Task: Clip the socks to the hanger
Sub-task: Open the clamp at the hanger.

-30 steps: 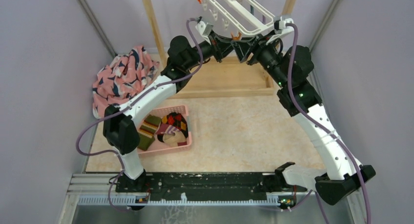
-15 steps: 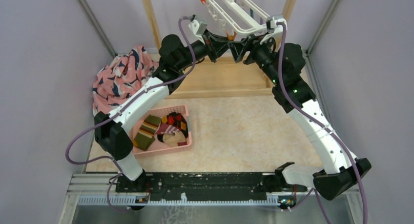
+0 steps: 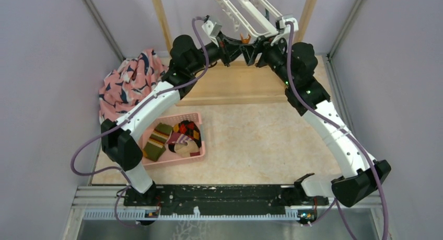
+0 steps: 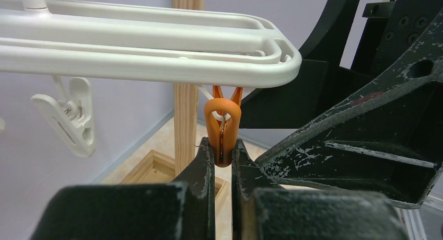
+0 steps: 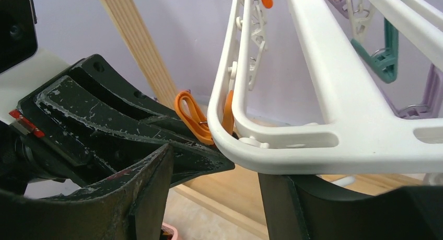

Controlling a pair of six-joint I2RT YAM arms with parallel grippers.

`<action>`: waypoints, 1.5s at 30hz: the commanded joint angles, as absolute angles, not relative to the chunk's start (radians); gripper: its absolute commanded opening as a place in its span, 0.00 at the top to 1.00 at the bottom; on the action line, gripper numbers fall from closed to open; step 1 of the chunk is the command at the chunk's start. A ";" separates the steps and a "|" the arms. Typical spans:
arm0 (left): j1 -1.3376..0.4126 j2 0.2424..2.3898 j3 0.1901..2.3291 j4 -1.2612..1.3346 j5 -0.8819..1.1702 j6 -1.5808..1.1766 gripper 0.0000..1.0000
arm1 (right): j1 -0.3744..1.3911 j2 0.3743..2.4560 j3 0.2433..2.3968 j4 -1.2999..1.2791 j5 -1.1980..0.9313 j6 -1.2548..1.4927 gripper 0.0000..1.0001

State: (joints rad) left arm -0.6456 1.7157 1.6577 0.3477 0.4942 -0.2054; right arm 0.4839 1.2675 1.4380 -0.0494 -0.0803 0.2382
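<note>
Hanger (image 4: 156,67) of white plastic: left pincer (image 4: 222,152) pinches its orange clip (image 4: 222,120), right pincer (image 5: 214,169) spread.

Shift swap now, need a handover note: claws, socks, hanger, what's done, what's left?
Left claw: shut on the orange clip hanging under the hanger corner.
Right claw: open, fingers just under that same corner; contact unclear.
Socks: all in the pink basket near the left arm's base.
Done: no sock clipped.
Left: fetch each sock and clip it on.
</note>
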 commanded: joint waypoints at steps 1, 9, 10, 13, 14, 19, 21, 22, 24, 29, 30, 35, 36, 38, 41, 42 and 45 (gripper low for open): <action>-0.675 1.727 1.679 0.263 0.648 -0.208 1.00 | 0.491 1.302 1.514 0.053 -0.075 0.212 0.40; -0.675 1.741 1.704 0.214 0.636 -0.202 1.00 | 0.505 1.256 1.459 0.120 -0.079 0.213 0.40; -0.675 1.744 1.710 0.212 0.638 -0.209 1.00 | 0.515 1.254 1.457 0.124 -0.066 0.196 0.40; -0.675 1.752 1.719 0.210 0.648 -0.228 1.00 | 0.558 1.258 1.461 0.132 -0.008 0.130 0.40; -0.675 1.753 1.721 0.211 0.652 -0.232 1.00 | 0.568 1.265 1.468 0.133 -0.004 0.113 0.40; -0.675 1.760 1.720 0.215 0.670 -0.238 1.00 | 0.605 1.283 1.483 0.142 0.116 0.050 0.40; -0.675 1.766 1.729 0.212 0.681 -0.241 1.00 | 0.609 1.282 1.483 0.149 0.161 0.032 0.40; -0.675 1.769 1.734 0.208 0.684 -0.243 1.00 | 0.609 1.281 1.482 0.151 0.181 0.027 0.39; -0.675 1.769 1.738 0.210 0.689 -0.249 1.00 | 0.609 1.278 1.478 0.164 0.220 0.023 0.39; -0.675 1.770 1.734 0.209 0.691 -0.251 1.00 | 0.608 1.287 1.493 0.182 0.248 0.020 0.39; -0.675 1.769 1.733 0.209 0.691 -0.252 1.00 | 0.608 1.294 1.503 0.181 0.252 0.017 0.39; -0.675 1.759 1.717 0.206 0.700 -0.239 1.00 | 0.584 1.302 1.525 0.188 0.249 0.026 0.39; -0.675 1.758 1.717 0.203 0.701 -0.235 1.00 | 0.576 1.300 1.525 0.190 0.240 0.040 0.39; -0.675 1.758 1.716 0.199 0.702 -0.229 1.00 | 0.548 1.294 1.525 0.193 0.212 0.084 0.39; -0.675 1.756 1.707 0.209 0.709 -0.231 1.00 | 0.496 1.277 1.510 0.204 0.150 0.179 0.39; -0.675 1.755 1.702 0.218 0.709 -0.234 1.00 | 0.480 1.266 1.500 0.215 0.129 0.212 0.39; -0.675 1.753 1.695 0.235 0.712 -0.241 1.00 | 0.462 1.239 1.465 0.238 0.099 0.267 0.39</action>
State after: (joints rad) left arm -0.6319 1.7542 1.7248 0.2909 0.5358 -0.2386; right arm 0.5434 1.2892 1.4460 -0.0048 0.0280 0.1623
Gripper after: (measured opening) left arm 0.083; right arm 0.615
